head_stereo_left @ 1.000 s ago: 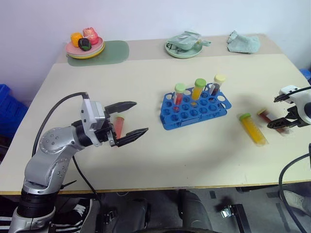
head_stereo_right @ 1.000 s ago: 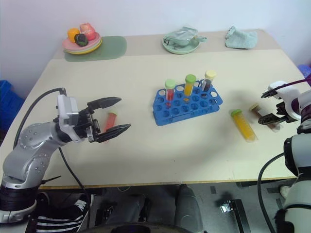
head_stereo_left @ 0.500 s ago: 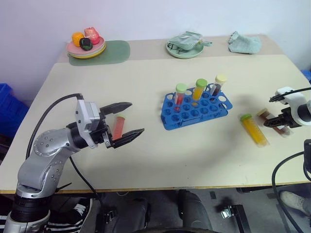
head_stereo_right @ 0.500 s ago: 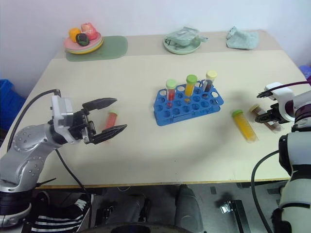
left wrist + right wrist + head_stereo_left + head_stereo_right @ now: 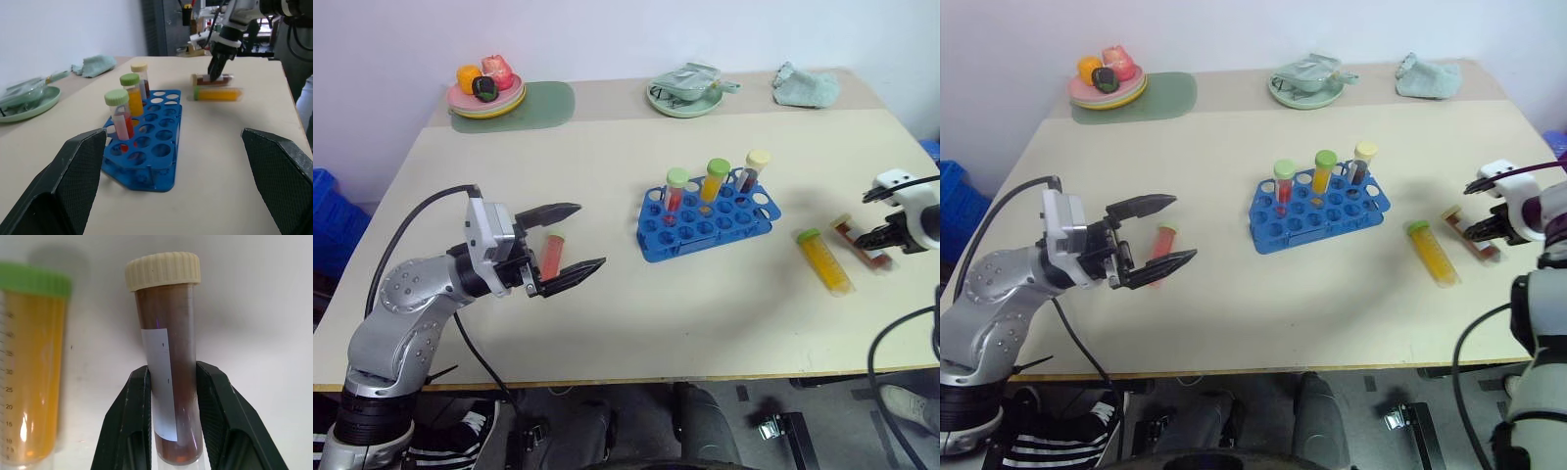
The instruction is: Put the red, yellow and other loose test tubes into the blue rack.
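On the right side of the counter (image 5: pixel 607 166) we see the right claw (image 5: pixel 171 387) clamped on the dark brown tube (image 5: pixel 168 367), its two black fingers (image 5: pixel 129 421) pressing either side of the body below the pale yellow cap. That tube carries a plain white label strip with a couple of tiny dark marks that we cannot read. Just beside it, to the left, lies the yellow tube (image 5: pixel 825 260) with its green cap pointing to the far side; a printed scale runs along its wall, with figures from 10 up through 35 legible in steps of five. The blue rack (image 5: pixel 707 221) stands near the middle of the counter, with three capped tubes upright in its far row. The left claw (image 5: pixel 570 237) hangs over the left part of the counter with its fingers spread wide apart and nothing between them. The red tube (image 5: pixel 551 253) lies on the counter under that open claw, green cap toward the far side; we make out no writing on it.
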You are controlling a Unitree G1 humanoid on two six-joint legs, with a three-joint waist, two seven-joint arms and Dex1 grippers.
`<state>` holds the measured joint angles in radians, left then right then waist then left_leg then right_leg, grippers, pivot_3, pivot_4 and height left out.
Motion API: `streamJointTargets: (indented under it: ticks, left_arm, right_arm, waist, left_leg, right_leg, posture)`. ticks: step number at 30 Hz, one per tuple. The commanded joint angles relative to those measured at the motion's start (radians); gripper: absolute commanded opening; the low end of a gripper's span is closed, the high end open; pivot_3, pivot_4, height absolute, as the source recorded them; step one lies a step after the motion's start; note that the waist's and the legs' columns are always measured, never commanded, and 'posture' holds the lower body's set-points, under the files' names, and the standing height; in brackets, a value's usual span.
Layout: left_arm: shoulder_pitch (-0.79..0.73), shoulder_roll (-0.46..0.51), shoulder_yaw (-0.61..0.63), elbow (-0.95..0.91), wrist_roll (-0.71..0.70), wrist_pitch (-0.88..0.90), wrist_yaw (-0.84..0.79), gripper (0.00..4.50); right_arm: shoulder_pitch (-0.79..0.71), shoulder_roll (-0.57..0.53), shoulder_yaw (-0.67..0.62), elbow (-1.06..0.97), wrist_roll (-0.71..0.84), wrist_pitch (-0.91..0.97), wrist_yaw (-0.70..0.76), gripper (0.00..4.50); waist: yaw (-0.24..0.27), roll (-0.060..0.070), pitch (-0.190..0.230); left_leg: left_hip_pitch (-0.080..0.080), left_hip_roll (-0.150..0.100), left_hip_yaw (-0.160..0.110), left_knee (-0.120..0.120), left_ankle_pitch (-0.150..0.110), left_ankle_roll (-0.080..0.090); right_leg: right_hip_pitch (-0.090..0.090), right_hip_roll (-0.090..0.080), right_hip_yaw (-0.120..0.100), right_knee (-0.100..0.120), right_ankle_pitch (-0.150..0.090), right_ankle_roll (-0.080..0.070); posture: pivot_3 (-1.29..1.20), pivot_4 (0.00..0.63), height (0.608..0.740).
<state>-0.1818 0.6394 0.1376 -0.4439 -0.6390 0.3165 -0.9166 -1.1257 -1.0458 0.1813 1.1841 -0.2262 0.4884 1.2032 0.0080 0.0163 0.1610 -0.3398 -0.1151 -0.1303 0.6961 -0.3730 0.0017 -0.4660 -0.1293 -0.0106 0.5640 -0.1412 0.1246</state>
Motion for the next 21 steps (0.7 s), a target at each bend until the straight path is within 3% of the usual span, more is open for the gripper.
streamJointTargets:
  ticks: [1, 4, 6, 8, 10, 12, 16, 21]
  left_arm:
    - [-0.035, -0.006, -0.002, 0.019, 0.011, -0.037, -0.019, 4.5]
    - [-0.062, -0.011, -0.008, 0.055, 0.016, -0.048, -0.039, 4.5]
    - [-0.083, -0.014, -0.01, 0.084, 0.022, -0.058, -0.054, 4.5]
    - [-0.103, -0.016, -0.013, 0.114, 0.029, -0.072, -0.071, 4.5]
    - [-0.123, -0.017, -0.015, 0.132, 0.023, -0.07, -0.079, 4.5]
    - [-0.139, -0.014, -0.016, 0.147, 0.023, -0.071, -0.09, 4.5]
    - [-0.195, -0.01, -0.031, 0.151, 0.022, -0.041, -0.084, 4.5]
    - [-0.224, 0.0, -0.031, 0.16, 0.022, -0.013, -0.078, 4.5]
  right_arm:
    - [0.021, -0.048, -0.168, -0.158, 0.141, 0.045, -0.02, 0.8]
    - [0.126, -0.024, -0.429, -0.389, 0.355, 0.173, -0.056, 0.8]
    - [0.305, 0.047, -0.63, -0.664, 0.477, 0.173, -0.106, 0.8]
    - [0.46, 0.179, -0.806, -0.931, 0.586, 0.18, -0.201, 0.8]
    - [0.553, 0.305, -0.894, -1.14, 0.671, 0.194, -0.298, 0.8]
    - [0.587, 0.388, -0.931, -1.255, 0.747, 0.238, -0.389, 0.8]
    - [0.674, 0.596, -0.897, -1.446, 0.765, 0.106, -0.564, 0.8]
    - [0.739, 0.699, -0.817, -1.462, 0.76, -0.03, -0.632, 0.8]
  waist:
    - [0.0, 0.0, 0.0]
    - [0.003, 0.0, 0.0]
    - [0.004, 0.0, 0.0]
    - [0.007, -0.002, -0.001]
    - [0.006, -0.001, -0.001]
    - [0.005, 0.0, -0.001]
    - [0.004, 0.0, -0.001]
    - [0.001, 0.0, -0.001]
  left_leg:
    - [0.0, 0.0, 0.0, 0.0, 0.0, 0.0]
    - [0.0, 0.001, 0.0, 0.0, 0.0, 0.0]
    - [0.0, 0.001, 0.0, -0.001, 0.0, 0.0]
    - [0.0, 0.002, -0.001, 0.0, 0.0, 0.0]
    - [0.0, 0.002, -0.002, 0.001, 0.0, 0.0]
    - [0.0, 0.002, -0.002, 0.001, 0.0, 0.0]
    - [0.001, 0.002, -0.001, 0.002, 0.0, 0.0]
    - [0.001, 0.002, 0.0, 0.002, 0.0, 0.0]
  right_leg:
    - [0.0, 0.0, 0.0, 0.0, 0.0, 0.0]
    - [0.0, 0.001, 0.0, 0.0, 0.0, 0.0]
    - [0.0, 0.001, 0.0, 0.0, 0.0, 0.0]
    - [0.001, 0.002, 0.0, 0.0, 0.0, 0.0]
    - [0.002, 0.003, 0.0, 0.0, 0.0, 0.0]
    - [0.001, 0.003, 0.0, 0.0, 0.001, 0.0]
    - [0.001, 0.004, 0.002, 0.0, 0.002, 0.0]
    - [0.001, 0.004, 0.002, 0.001, 0.002, 0.0]
  posture:
    - [0.0, 0.15, 0.74]
    - [0.0, 0.15, 0.74]
    - [0.0, 0.15, 0.74]
    - [0.0, 0.15, 0.74]
    - [0.0, 0.15, 0.74]
    - [0.0, 0.15, 0.74]
    - [0.0, 0.15, 0.74]
    - [0.0, 0.15, 0.74]
